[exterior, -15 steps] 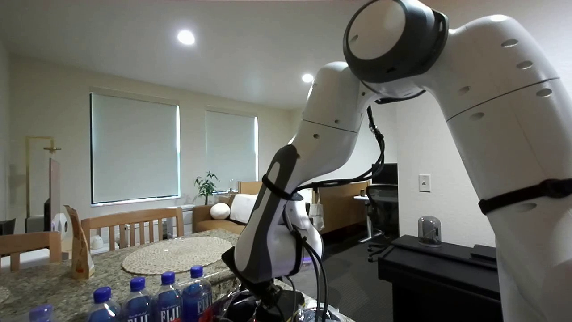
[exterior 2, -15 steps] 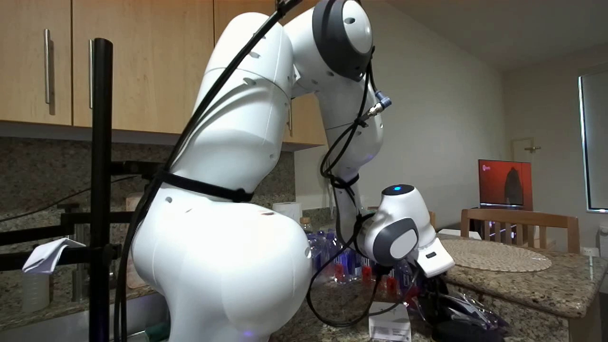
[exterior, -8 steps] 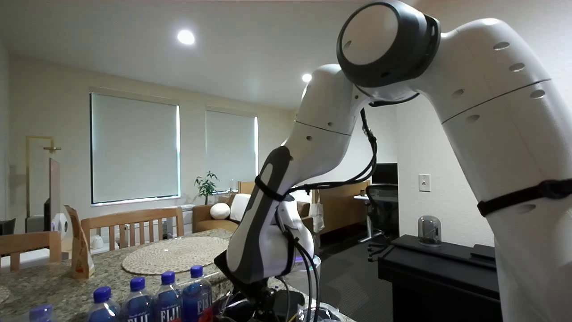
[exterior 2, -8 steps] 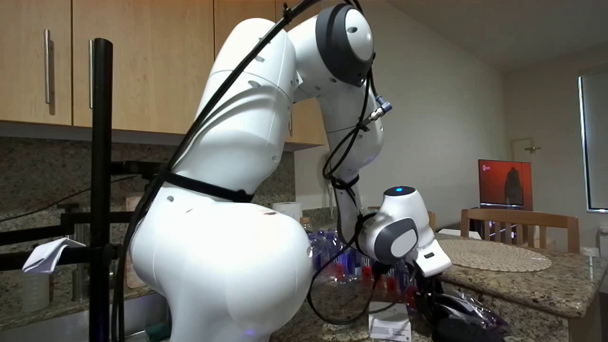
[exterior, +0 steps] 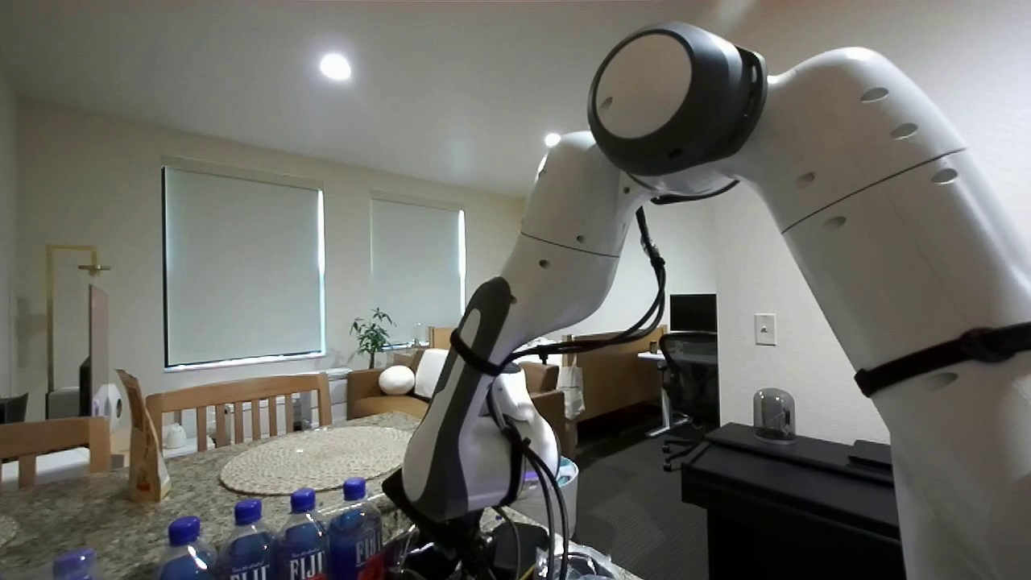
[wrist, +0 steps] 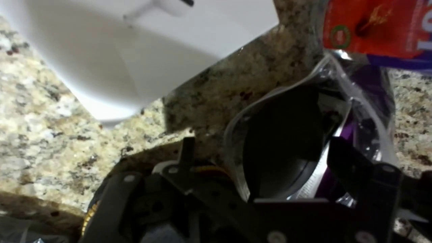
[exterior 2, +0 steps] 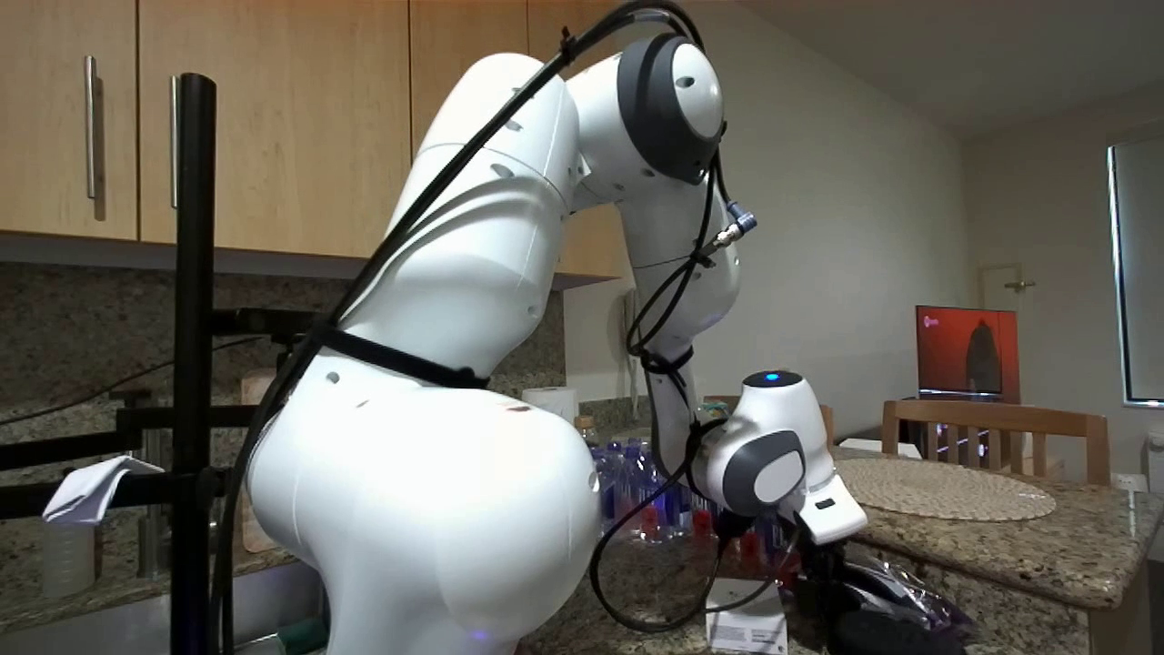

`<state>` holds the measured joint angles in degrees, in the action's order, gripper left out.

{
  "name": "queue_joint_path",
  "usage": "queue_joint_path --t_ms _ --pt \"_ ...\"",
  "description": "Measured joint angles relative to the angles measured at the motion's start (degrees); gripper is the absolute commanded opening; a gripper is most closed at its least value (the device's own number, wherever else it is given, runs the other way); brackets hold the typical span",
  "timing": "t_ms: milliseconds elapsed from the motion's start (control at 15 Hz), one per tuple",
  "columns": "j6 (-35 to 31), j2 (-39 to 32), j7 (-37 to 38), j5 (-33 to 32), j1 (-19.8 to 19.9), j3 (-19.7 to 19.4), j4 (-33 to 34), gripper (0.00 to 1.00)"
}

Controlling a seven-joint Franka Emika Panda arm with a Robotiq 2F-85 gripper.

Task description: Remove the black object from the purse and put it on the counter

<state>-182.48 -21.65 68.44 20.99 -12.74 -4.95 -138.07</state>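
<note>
Straddling the bag (wrist: 378, 135), gripper (wrist: 261, 146) spread wide!

And there's the black object (wrist: 283, 128), down in the mouth of that clear-and-purple bag on the counter (wrist: 40, 148), nothing clamped on it. The fingers (wrist: 186, 148) stand apart on either side, presumably so they can squeeze it between them. But one finger looks outside the rim; closing now could pinch plastic too. Touching or not? I can't tell. In both exterior views the arm (exterior 2: 482, 246) arches high, its far end angled down over the bag.
</note>
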Motion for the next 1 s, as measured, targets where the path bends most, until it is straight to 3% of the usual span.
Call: queue_joint_path --t_ms 133,600,733,1000 --pt "0.0 -1.0 0.0 0.0 -2.0 -2.6 0.4 0.72" --pt "0.0 -2.4 0.0 0.0 -7.9 -8.7 2.5 0.25" --pt "0.2 -2.5 0.0 0.0 -8.8 -9.5 2.6 0.13" --pt "0.7 -2.5 0.0 0.0 -9.1 -9.8 2.6 0.06"
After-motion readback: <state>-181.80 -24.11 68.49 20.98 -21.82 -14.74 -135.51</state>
